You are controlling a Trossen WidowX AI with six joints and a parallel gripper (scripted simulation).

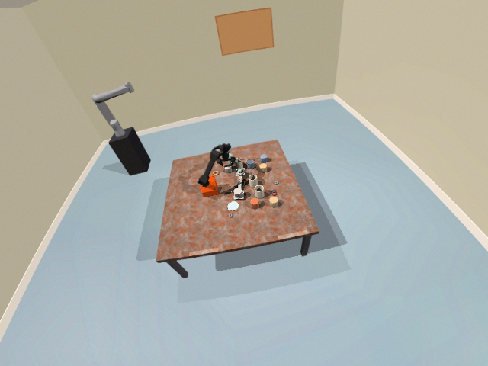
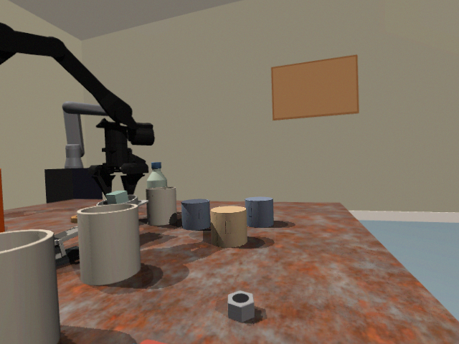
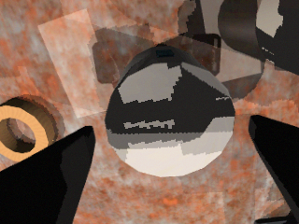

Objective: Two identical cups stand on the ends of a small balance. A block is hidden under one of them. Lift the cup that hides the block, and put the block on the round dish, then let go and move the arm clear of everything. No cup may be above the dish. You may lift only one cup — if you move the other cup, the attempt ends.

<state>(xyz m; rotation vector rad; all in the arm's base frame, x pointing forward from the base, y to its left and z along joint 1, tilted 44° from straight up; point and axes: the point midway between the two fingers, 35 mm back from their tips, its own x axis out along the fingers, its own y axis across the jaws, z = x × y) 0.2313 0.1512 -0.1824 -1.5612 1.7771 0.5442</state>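
My gripper [image 1: 226, 164] [image 2: 119, 189] [image 3: 171, 128] is open, its fingers apart on either side of the lifted cup [image 1: 227, 169] [image 3: 163, 161]. That grey-white cup stands on the table beside the balance [image 1: 239, 179], off its far end; it is hidden in the exterior view. The pale green block [image 1: 239, 170] [image 2: 117, 196] lies uncovered on the balance's far end. The other cup [image 1: 238, 191] stands on the near end. The round pale dish [image 1: 232, 206] lies in front of the near end with nothing on it.
Hollow grey cylinders [image 1: 252, 181] [image 1: 258, 191] [image 2: 109, 244] stand right of the balance; another [image 1: 239, 161] [image 2: 161, 205] and a bottle [image 1: 229, 155] [image 2: 156, 179] stand behind. Blue, tan and red cylinders stand farther right. An orange ring [image 1: 215, 172] [image 3: 42, 140] lies left of the lifted cup.
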